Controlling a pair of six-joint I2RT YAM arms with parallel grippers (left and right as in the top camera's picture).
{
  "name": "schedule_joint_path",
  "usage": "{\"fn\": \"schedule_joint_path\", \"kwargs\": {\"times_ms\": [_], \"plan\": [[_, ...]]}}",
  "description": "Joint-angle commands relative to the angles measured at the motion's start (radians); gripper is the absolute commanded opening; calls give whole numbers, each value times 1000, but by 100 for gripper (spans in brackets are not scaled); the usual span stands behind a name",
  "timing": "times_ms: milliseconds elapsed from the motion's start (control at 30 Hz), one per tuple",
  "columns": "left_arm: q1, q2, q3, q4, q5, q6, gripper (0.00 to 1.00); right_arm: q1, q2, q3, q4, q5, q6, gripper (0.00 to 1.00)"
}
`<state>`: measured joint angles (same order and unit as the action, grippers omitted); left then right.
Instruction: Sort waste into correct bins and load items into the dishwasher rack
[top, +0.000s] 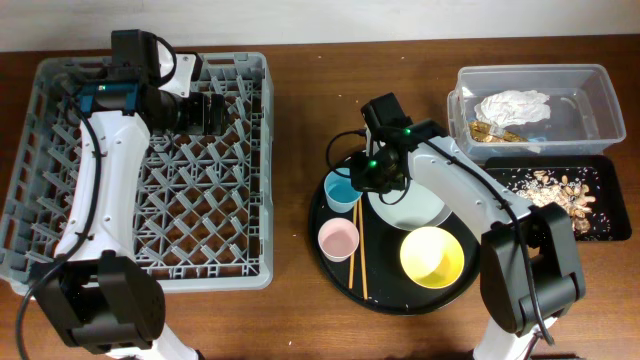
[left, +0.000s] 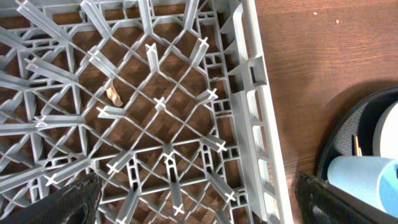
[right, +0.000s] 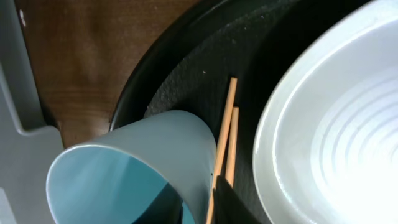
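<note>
My right fingers pinch the rim of the small blue cup, light, hard and slippery I think, on the round black tray toward the bench's front edge, while my left fingers hang wide apart over the rack.

- You're working on a brown wooden table.
- At your left, the grey dishwasher rack.
- Centre-right, a round black tray.
- Far right, the clear tub, with the flat black tray just beside it.
</note>
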<state>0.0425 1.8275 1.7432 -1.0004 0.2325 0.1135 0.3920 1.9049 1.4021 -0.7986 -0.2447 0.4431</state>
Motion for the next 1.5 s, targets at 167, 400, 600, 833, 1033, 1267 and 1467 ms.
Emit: {"fn": "schedule_joint_path", "kwargs": {"times_ms": [167,400,600,833,1033,1267,1467], "plan": [[8,6,20,8,210,11,99,-101,-90,119,-24,-194,-28,4],[31,6,22,157,1330,13,100,-228,-199,176,376,-866,-85,4],[-83,6,22,151,1342,-64,99,-93,-199,176,598,-845,-56,4],[-142,6,22,152,1342,-64,94,-55,-198,174,587,-796,-57,4],[-78,6,22,152,1342,-65,99,-93,-198,174,590,-852,-56,4],[-76,6,22,155,1342,-65,99,-122,-198,172,540,-881,-73,4],[-77,6,22,155,1342,-65,99,-84,-193,167,526,-827,-80,4]]}}
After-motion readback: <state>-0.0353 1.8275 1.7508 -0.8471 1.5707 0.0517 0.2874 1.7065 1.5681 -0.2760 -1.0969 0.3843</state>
